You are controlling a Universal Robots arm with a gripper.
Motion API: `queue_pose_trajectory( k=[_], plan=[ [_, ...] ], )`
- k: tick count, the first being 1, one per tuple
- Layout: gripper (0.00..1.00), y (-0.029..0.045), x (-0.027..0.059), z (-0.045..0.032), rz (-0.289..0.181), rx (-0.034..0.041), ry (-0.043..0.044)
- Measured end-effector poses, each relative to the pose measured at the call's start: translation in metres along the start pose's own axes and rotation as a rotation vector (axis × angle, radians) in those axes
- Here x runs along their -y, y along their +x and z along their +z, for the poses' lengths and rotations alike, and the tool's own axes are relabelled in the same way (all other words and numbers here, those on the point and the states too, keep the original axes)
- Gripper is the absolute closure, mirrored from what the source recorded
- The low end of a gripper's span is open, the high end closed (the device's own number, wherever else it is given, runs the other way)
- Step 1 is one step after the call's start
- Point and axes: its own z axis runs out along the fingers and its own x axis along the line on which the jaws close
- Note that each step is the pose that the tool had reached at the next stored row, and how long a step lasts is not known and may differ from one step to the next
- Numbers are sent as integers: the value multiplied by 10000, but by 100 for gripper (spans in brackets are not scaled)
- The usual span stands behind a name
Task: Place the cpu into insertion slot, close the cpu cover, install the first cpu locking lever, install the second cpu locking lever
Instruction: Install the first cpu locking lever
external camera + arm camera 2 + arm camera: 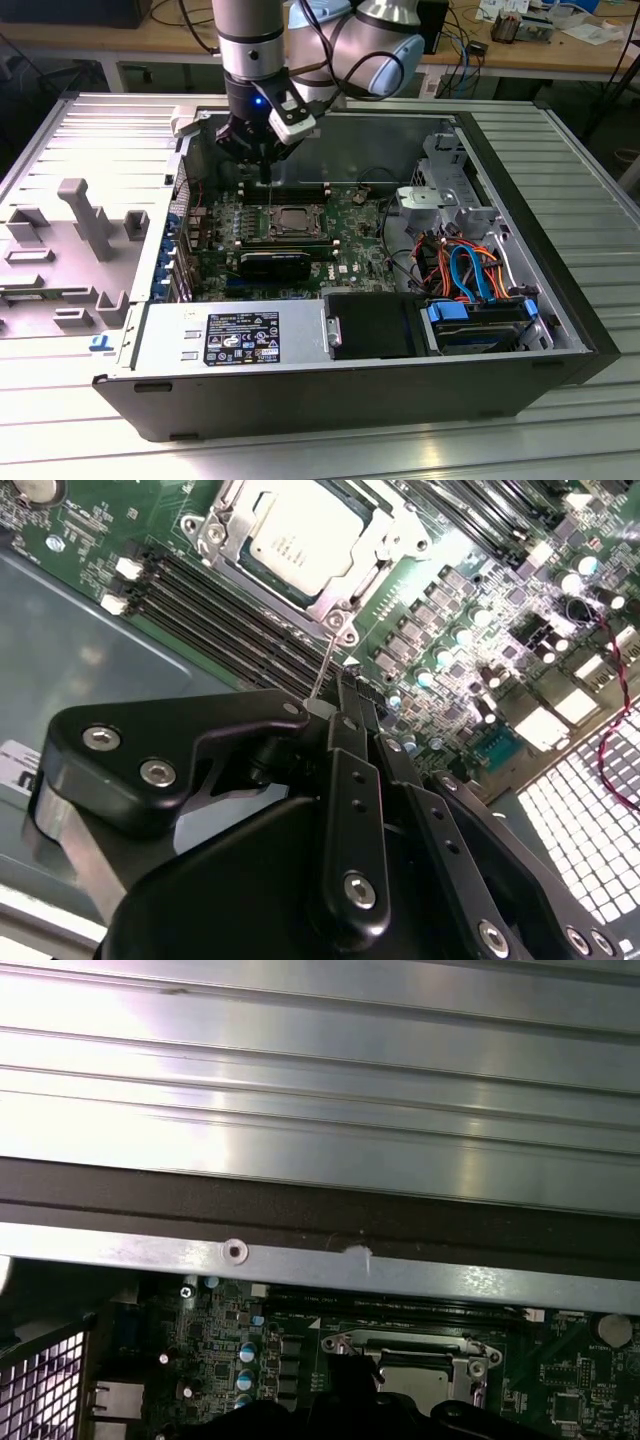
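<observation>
In the exterior view we see an open computer case [300,405] lying on a ribbed metal table [575,190], with the arm reaching down into it from the far side. The hand [262,178] hangs low over the green motherboard [355,215], just behind the socket. The cpu [288,218] lies flat in that socket, and the cpu cover [268,234] is folded down around it. A grey moulded tray [70,250] sits on the table at the exterior view's left, right beside the case. In the second wrist view the cpu [300,535] shows its pale metal top through the open middle of the cover [275,583], which lies flat on the socket. Dark memory slots [220,610] run just beside it. A thin wire locking lever [325,665] rises tilted from the socket's corner to the hand [350,685] – its fingers are drawn together, closed, and the lever's free end meets the side of one tip. We cannot tell whether the wire is actually pinched there. In the first wrist view the table's ribs [320,1080] lie beyond the case's dark wall and silvery rim [300,1260] – below them the cpu [415,1380] sits in its socket under the cover's rail [400,1343].
</observation>
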Motion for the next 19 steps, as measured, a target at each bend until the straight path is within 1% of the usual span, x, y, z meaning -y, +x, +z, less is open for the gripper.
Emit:
queue_pose_trajectory(
  k=[2, 7, 19],
  plan=[
    [89, -34, 3, 3, -1, 0, 0],
    [89, -75, 7, 12, 0, -1, 2],
    [89, -75, 7, 19, 0, -1, 1]
  ],
)
